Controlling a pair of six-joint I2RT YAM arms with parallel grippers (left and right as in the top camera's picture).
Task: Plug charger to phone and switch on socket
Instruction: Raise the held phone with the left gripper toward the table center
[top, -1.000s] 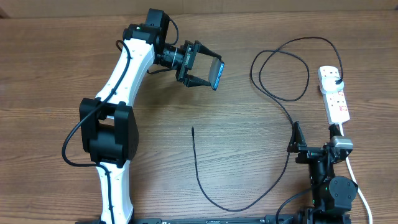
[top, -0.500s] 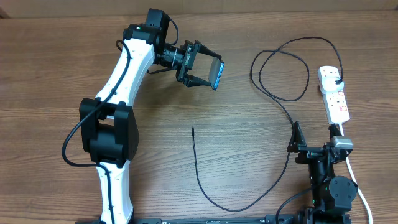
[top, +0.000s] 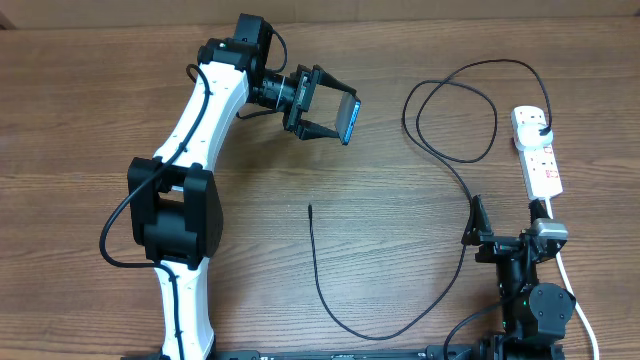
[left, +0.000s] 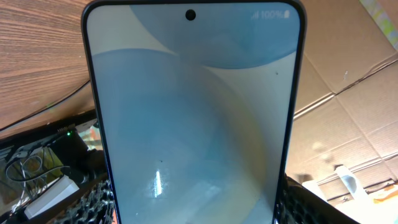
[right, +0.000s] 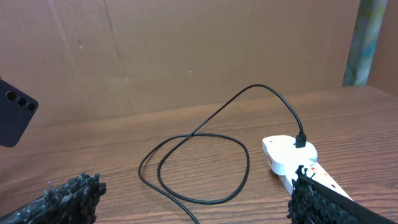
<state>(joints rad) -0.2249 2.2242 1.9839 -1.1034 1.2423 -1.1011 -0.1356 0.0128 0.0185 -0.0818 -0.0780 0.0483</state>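
Looking down from overhead: wood-grain table (top: 90, 120), bare apart from the rig and the task items. Left gripper (top: 346, 118) is out past the white left arm (top: 205, 110), clamped on the phone (top: 350, 110), which sits on edge between the fingers, off the surface. Charger cable (top: 330, 310): free tip lies on the table below the phone, well apart from it. The cable runs toward the near edge, curves right, passes the right gripper (top: 505, 228), loops, and ends at a black plug seated in the far end of the socket (top: 543, 165). Socket lies flat near the right edge, just beyond the right gripper. Right gripper jaws spread wide, nothing between them.

Left wrist: phone screen fills the frame, light blue, punch-hole camera at the top, battery readout in the corner. Dark textured pads (left: 102, 202) press on both lower edges. Behind it: table top at upper left, cardboard boxes (left: 348, 81) at right, tangle of wires at lower left.

Right wrist: cardboard wall (right: 186, 50) behind the table. Cable loop lies ahead of the jaws, with the plug standing in the socket's end at right, just beyond the right-hand fingertip (right: 317, 199). Both fingertips are at opposite bottom corners, far apart and empty. Phone's dark back with camera lenses shows at the left edge, in the air. Can't tell the switch position.
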